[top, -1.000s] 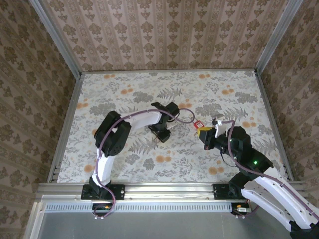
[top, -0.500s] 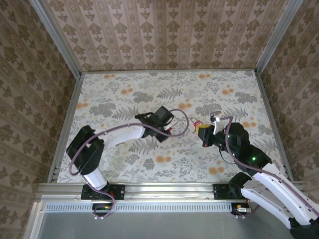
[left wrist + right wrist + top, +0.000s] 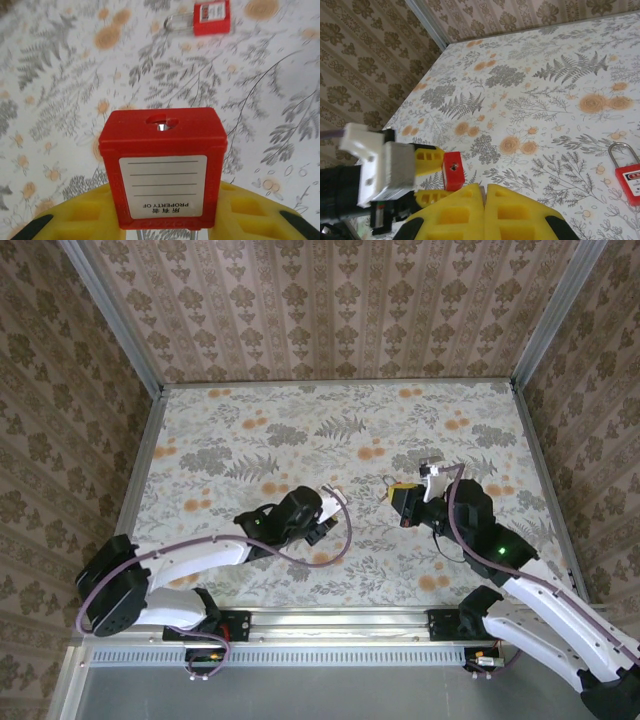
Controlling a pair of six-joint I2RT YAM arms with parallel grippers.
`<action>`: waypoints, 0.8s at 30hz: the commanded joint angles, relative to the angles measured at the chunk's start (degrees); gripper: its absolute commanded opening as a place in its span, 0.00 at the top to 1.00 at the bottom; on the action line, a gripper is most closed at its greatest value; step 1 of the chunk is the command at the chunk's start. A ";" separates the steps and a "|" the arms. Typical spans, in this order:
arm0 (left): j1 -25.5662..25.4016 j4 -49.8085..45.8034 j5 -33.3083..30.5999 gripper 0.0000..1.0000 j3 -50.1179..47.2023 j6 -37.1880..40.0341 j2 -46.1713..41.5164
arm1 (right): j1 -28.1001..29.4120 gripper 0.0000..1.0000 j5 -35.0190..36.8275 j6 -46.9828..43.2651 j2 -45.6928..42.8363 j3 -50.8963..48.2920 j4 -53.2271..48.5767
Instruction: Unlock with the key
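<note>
Padlock (image 3: 162, 165), red with a white lined label reading "PROPERTY OF", is clamped between the yellow fingers (image 3: 75, 217) of the left gripper (image 3: 436, 176), which grips its lower body from both sides. Its keyhole end points away from the wrist, and a glint of metal shows inside the round opening. A little of its shackle shows at the bottom edge of the left wrist view, between the fingers. From above, the left gripper sits over the middle of the floral worktop (image 3: 250, 430), somewhat closer to the near edge than to the far one. The left arm lies low along the near edge, with a purple cable (image 3: 345, 530) looping beside its wrist. The right gripper (image 3: 485, 210) is just right of the worktop's centre and apart from the left one, with bare pattern between them. It faces the held padlock, whose keyhole face shows as a dark spot in the right wrist view. Its yellow fingers (image 3: 520, 215) are pressed together with only a thin seam between them. I cannot tell whether anything thin is pinched in that seam. A second red padlock (image 3: 629, 182) lies flat on the worktop on the far side of the right gripper, its steel shackle pointing toward the far edge; neither gripper touches it. A small green light (image 3: 500, 552) glows on the right arm.
</note>
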 commanded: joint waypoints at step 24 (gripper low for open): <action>-8.22 10.96 -5.09 0.68 -1.41 5.23 -5.01 | 10.08 0.97 6.43 6.46 4.61 0.94 10.91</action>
